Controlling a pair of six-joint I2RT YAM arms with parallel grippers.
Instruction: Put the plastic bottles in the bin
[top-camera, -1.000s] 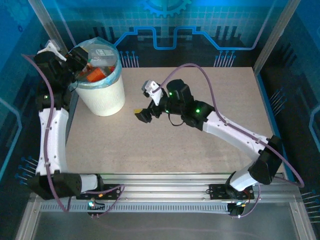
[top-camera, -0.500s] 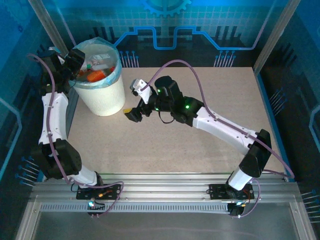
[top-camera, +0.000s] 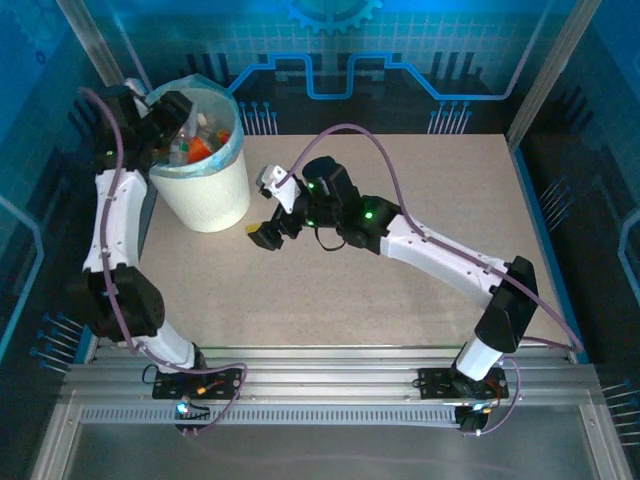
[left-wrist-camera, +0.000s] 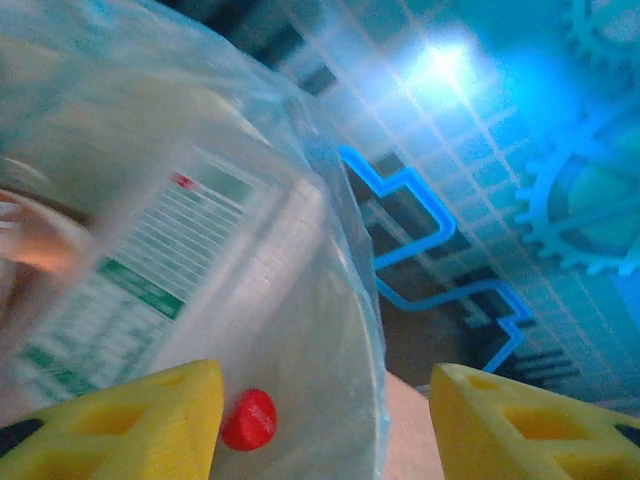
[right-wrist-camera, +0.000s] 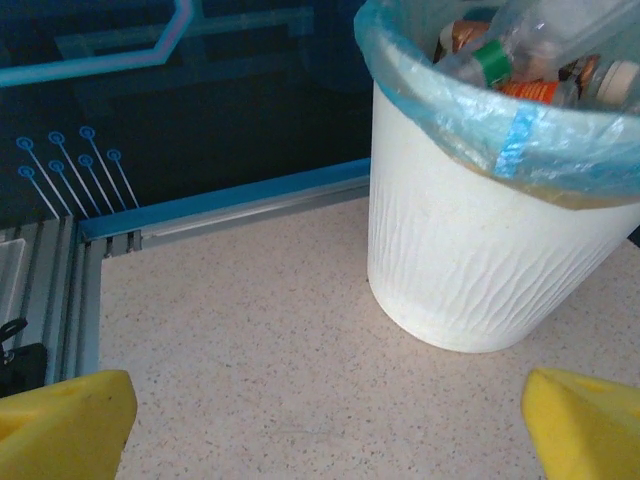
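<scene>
Plastic bottles (right-wrist-camera: 545, 30), clear, crumpled, fill ribbed white bin (right-wrist-camera: 470, 270); left end effector (left-wrist-camera: 325, 400) and right end effector (right-wrist-camera: 328, 400) spread

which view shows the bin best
The right wrist view: the bin stands close and sharp, wall, bag and bottles clear. The top view shows it small from above; the left wrist view, a blurred close-up of its bag.
</scene>
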